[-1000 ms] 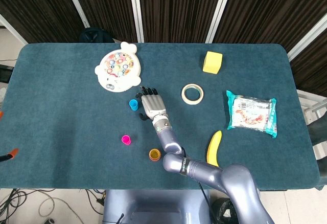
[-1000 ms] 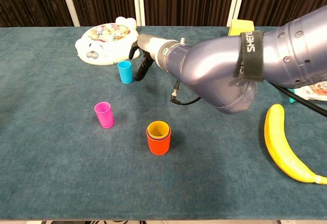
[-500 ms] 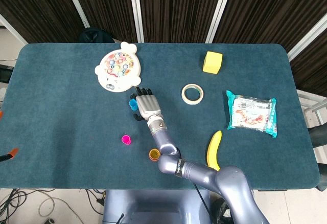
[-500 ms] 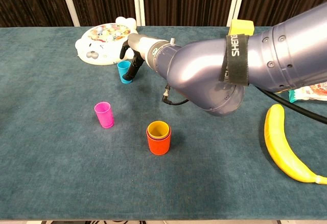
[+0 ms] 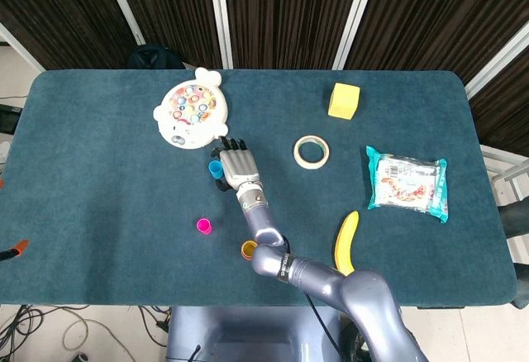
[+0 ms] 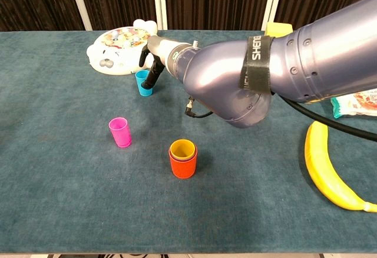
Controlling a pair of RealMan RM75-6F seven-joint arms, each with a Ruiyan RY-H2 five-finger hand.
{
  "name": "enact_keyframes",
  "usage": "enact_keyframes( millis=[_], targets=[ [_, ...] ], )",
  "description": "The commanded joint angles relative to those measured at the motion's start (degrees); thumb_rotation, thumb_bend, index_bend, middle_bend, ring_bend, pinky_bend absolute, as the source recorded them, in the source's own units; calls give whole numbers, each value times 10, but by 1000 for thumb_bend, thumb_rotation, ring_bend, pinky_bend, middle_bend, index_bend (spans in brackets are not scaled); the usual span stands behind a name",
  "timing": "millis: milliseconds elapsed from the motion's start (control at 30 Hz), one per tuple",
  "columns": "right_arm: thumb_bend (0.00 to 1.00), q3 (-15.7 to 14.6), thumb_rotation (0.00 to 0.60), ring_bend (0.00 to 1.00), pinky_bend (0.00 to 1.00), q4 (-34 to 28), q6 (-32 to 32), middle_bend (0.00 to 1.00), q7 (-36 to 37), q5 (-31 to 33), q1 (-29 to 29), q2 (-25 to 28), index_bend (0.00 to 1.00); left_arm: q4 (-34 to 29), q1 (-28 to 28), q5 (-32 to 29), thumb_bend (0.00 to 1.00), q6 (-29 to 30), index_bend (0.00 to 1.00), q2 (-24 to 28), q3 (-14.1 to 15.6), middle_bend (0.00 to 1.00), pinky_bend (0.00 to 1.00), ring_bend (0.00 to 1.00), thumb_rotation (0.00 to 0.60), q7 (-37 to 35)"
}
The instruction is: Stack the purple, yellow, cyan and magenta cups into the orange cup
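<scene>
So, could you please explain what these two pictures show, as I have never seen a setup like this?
This is a two-armed robot with fingered hands, steered by a person, working at a blue table. One picture looks down from its head, the other looks forward from its chest. The big grey arm is its right one; its robot hand has its fingers at the cyan cup, though a firm grip cannot be confirmed. Only the fingertips of the left hand show, at the left edge of the head picture. An orange cup with a yellow cup nested inside stands nearer, and a magenta cup stands alone. Also there: a round toy, a yellow block, a tape roll, a snack packet and a banana.
</scene>
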Motion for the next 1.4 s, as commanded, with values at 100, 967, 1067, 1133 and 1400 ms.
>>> enact_keyframes(
  millis=[100, 967, 1067, 1133, 1400],
  targets=[
    [406, 9, 600, 16, 47, 18, -6, 0, -1, 4, 9, -8, 327, 0, 0, 0, 0, 0, 0, 0, 0, 0, 50, 0, 600, -1],
    [406, 38, 600, 24, 61, 91, -41, 0, 15, -2, 42, -37, 386, -1, 1, -2, 0, 2, 0, 0, -1, 0, 50, 0, 600, -2],
    [406, 40, 600, 26, 61, 98, -45, 0, 17, -3, 44, -40, 398, -1, 1, -1, 0, 2, 0, 0, -1, 0, 51, 0, 600, -1],
    [405, 42, 600, 26, 61, 102, -47, 0, 19, -3, 45, -41, 404, -1, 1, -1, 0, 3, 0, 0, -1, 0, 50, 0, 600, -1],
    [405, 47, 600, 29, 61, 114, -55, 0, 24, -7, 49, -43, 416, -1, 1, -2, 0, 2, 0, -1, -1, 0, 50, 0, 600, 0]
  ],
)
